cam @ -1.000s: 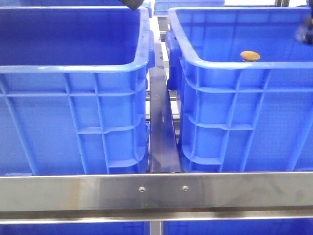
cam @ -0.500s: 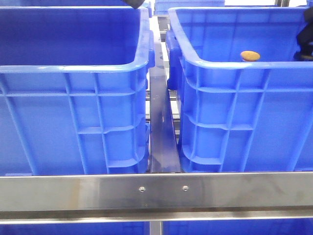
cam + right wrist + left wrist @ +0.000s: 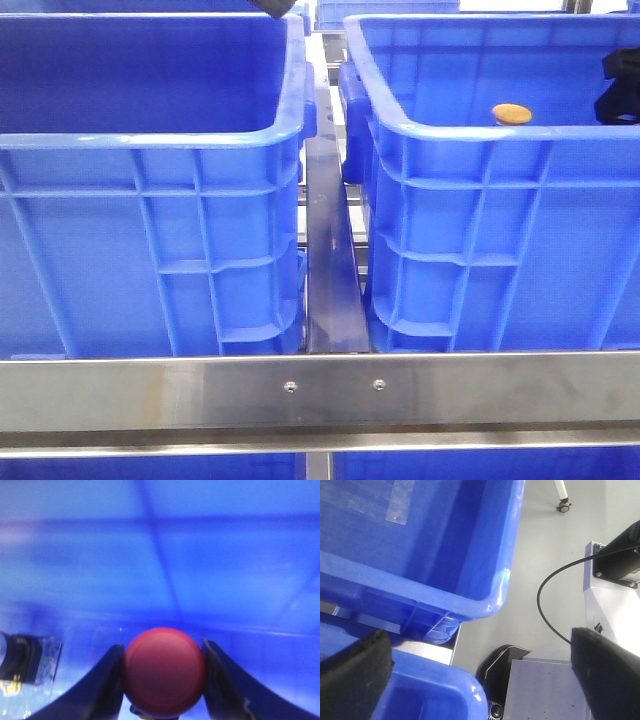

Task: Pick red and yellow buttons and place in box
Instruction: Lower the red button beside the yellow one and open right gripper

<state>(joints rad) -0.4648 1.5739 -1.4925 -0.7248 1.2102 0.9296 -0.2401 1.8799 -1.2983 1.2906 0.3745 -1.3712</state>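
Two large blue crates stand side by side in the front view, the left crate (image 3: 150,140) and the right crate (image 3: 450,135). The orange-yellow button (image 3: 511,114) lies inside the right crate, behind its near rim. My right gripper (image 3: 164,680) is shut on the dark red button (image 3: 164,670), held between both fingers inside a blue crate. In the front view the right gripper (image 3: 620,85) shows as a dark shape at the right edge, inside the right crate. My left gripper (image 3: 480,680) is wide open and empty, above the corners of two blue crates (image 3: 485,605).
A steel rail (image 3: 320,390) runs across the front, and a dark bar (image 3: 330,270) fills the gap between the crates. A black and clear part (image 3: 22,657) lies in the crate beside the right gripper. The left wrist view shows grey floor, a black cable (image 3: 545,615) and a white machine base (image 3: 615,610).
The dark shape of my right gripper has shifted at the right edge of the front view, a little to the left. The yellow button and the crates have not moved.
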